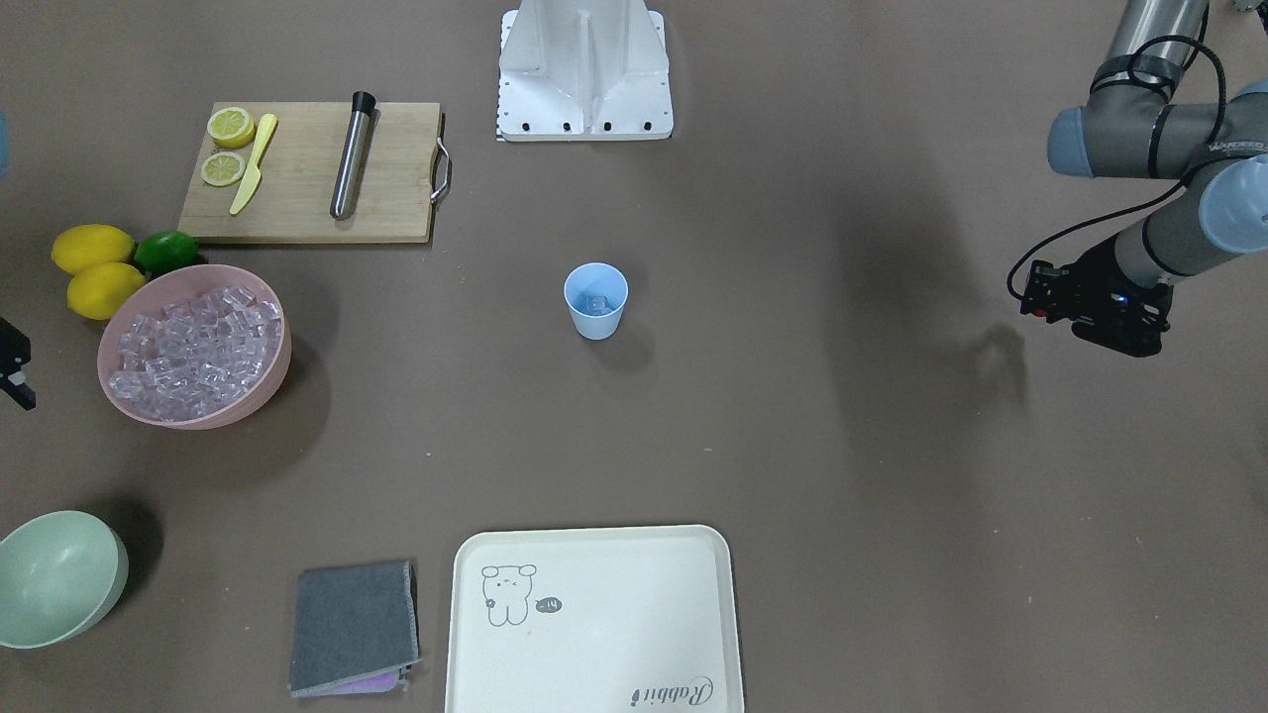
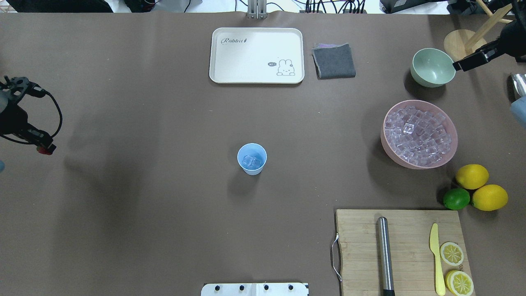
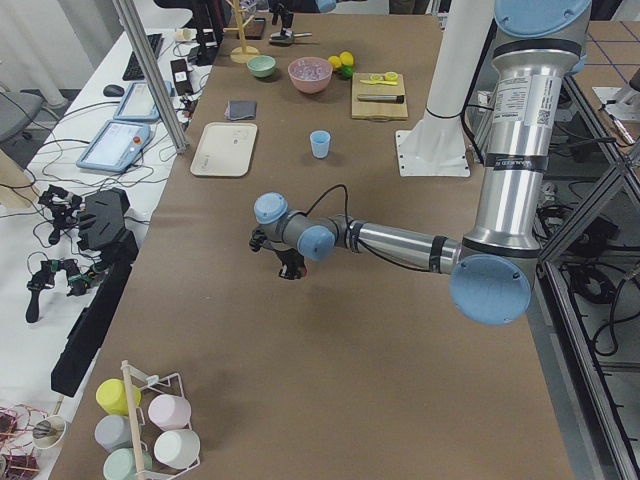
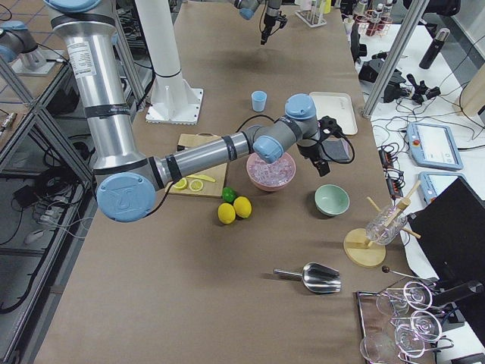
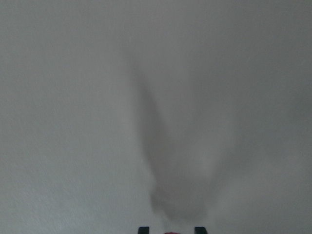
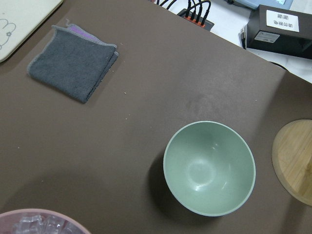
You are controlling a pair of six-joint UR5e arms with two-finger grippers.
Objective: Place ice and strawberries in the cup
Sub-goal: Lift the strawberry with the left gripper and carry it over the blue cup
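cup point(image 2: 251, 171) ×1 — ice point(image 2: 251, 161) inside, perhaps 3 | left gripper point(image 2: 44, 149), right gripper point(image 2: 458, 65) — grip: cannot tell

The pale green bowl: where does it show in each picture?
Front-facing: green bowl, bottom-left corner.
Overhead: bowl, upper right.
Left side: bowl, far top.
Right side: bowl, right of centre.
Left wrist: not in view.
Right wrist: bowl, lower centre-right.
Landmark: the pink bowl beside it.
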